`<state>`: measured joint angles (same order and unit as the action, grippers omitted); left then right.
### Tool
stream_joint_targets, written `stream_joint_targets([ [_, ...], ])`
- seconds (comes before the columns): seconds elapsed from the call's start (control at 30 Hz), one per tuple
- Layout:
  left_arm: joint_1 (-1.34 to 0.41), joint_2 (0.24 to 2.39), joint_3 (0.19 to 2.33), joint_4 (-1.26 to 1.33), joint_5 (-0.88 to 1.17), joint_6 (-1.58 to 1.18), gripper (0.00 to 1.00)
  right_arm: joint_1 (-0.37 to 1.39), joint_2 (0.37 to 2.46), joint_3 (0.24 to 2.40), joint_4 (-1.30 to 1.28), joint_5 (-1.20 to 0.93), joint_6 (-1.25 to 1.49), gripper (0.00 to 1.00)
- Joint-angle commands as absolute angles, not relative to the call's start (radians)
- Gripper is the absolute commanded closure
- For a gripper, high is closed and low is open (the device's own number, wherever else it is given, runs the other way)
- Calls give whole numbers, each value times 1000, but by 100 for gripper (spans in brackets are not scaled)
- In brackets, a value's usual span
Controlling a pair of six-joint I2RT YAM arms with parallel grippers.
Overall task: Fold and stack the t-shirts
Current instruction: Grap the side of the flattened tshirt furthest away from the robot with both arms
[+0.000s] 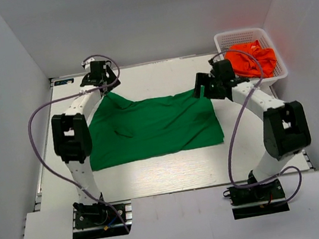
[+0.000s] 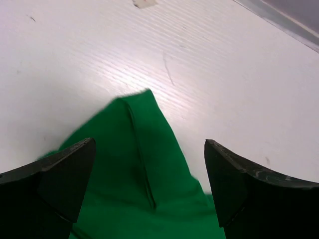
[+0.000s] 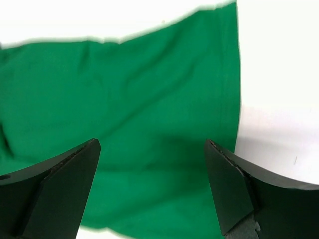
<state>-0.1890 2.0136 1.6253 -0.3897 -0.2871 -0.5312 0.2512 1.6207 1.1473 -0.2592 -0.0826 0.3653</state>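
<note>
A deep green t-shirt [image 1: 155,127] lies spread flat on the white table, partly folded. My left gripper [image 1: 100,74] is open and empty above its far left corner, a pointed green tip with a seam [image 2: 137,129]. My right gripper [image 1: 203,84] is open and empty above the shirt's far right corner; the green cloth [image 3: 149,114] fills the space below its jaws. A bright orange t-shirt [image 1: 252,59] lies crumpled in the white lattice basket [image 1: 225,38] at the far right.
The basket stands at the table's far right corner, close behind my right arm. Grey walls enclose the table on three sides. Bare white table [image 1: 174,174] lies in front of the green shirt.
</note>
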Motion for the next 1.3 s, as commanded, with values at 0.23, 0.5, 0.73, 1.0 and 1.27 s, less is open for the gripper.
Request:
stream_joint_targets([
  [0.23,-118,2281,1945,-548,-241,-500,6,249,1854,1466,-322,118,314,10],
  [0.5,-118,2339,1954,-497,-146,-489,28,248,2054,1634,-391,143,333,10],
  [0.73,-118,2378,2014,-517,-146,-469,46,247,2111,1677,-380,135,350,10],
  [1.0,-118,2378,2036,-535,-153,-457,45,244,2122,1690,-383,189,342,10],
  [1.27,-118,2387,2066,-517,-104,-448,49,244,2141,1700,-387,227,342,10],
])
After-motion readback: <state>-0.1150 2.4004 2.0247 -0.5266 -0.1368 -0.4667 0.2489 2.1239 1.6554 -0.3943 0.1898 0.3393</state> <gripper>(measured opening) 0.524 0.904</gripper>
